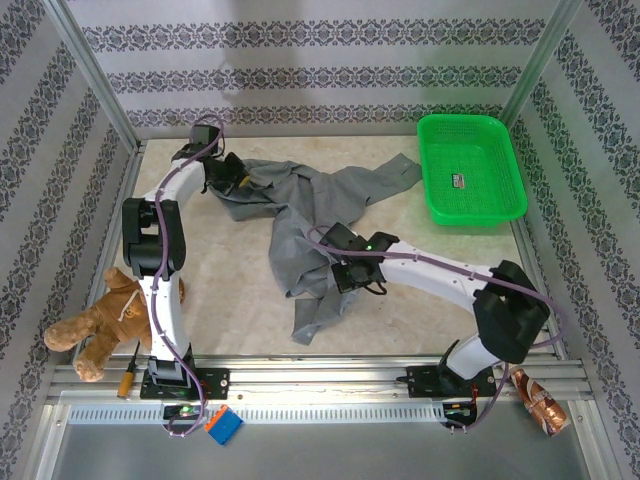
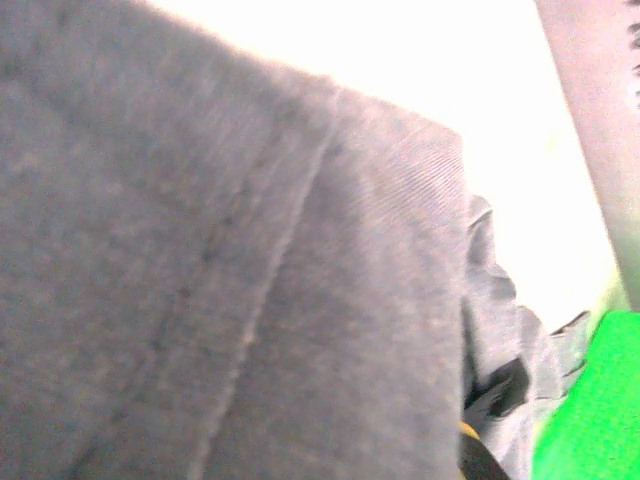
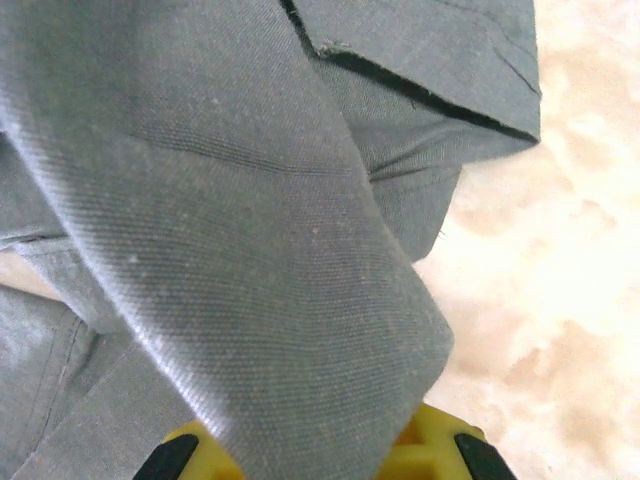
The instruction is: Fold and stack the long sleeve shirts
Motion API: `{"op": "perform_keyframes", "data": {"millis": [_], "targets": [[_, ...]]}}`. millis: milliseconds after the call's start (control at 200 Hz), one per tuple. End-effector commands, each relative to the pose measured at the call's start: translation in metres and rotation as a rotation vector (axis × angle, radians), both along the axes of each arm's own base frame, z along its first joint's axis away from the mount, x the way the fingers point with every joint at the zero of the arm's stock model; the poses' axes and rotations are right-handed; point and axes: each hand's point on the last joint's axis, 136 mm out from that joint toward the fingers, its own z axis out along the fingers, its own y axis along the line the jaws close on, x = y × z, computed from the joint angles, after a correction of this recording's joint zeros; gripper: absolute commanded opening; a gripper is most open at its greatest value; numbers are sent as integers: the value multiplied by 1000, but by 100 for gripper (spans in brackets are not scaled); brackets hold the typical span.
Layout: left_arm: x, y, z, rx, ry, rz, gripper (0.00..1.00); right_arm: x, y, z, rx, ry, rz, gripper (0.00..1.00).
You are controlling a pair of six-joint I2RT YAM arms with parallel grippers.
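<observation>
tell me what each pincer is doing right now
left pincer: closed, holding the grey shirt at its far left end
right pincer: closed, holding a fold of the grey shirt

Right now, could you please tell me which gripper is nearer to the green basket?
Right. The right gripper grips the grey shirt mid-table, left of the green basket; the left gripper holds the shirt's far-left end, much farther left of the basket.
</observation>
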Motion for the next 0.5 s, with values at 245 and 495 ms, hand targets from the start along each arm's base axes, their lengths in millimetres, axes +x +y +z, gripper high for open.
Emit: {"op": "perform_keyframes", "data": {"millis": [245,495], "targets": [[74,54,83,-81,-187,181,4,-32,-73,43,-128,-107,-26,0],[76,106,77,-72,-136,311,4,-44,-92,98,-56,-204,-21,0]]}}
